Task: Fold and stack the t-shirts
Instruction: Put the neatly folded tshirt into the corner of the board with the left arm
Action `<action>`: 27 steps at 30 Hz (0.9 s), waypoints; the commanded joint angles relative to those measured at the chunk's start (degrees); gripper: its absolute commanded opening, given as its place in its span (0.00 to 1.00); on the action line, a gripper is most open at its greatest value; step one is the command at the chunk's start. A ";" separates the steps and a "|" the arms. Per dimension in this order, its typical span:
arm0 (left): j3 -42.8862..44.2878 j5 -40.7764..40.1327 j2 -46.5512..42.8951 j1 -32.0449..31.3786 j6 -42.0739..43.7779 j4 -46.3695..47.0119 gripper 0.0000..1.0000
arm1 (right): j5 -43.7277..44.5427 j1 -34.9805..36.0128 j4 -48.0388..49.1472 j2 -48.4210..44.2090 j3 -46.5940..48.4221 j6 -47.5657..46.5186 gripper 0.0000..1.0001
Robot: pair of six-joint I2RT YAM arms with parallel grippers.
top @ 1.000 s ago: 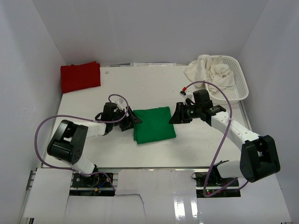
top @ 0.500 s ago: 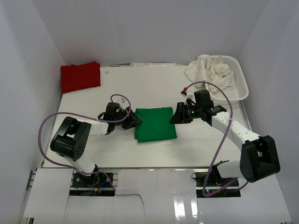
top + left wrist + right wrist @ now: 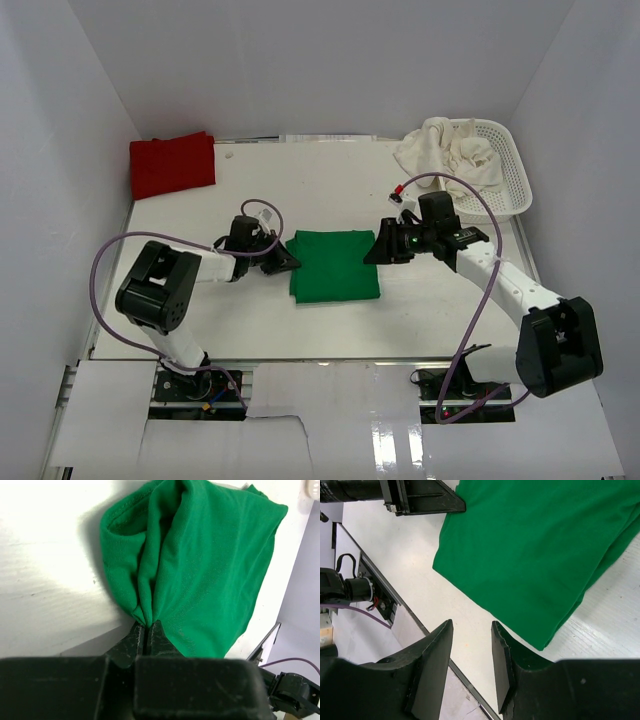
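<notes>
Since a second ago the left tool has been clenched onto the left edge of the green t-shirt, which is folded mid desk. At its right edge the right tool is held released, nothing gripped.

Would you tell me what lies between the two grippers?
The folded green t-shirt lies between the left gripper and right gripper, seen in the top view.
</notes>
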 commanded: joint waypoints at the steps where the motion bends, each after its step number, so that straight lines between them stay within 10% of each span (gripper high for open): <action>1: 0.55 -5.59 3.78 -0.36 5.94 -12.62 0.00 | -0.85 -0.49 -0.58 -1.81 -0.17 -1.02 0.43; 27: 53.20 -25.20 16.69 7.45 22.30 -40.93 0.00 | -1.81 -0.67 -3.92 -6.03 0.62 -1.81 0.43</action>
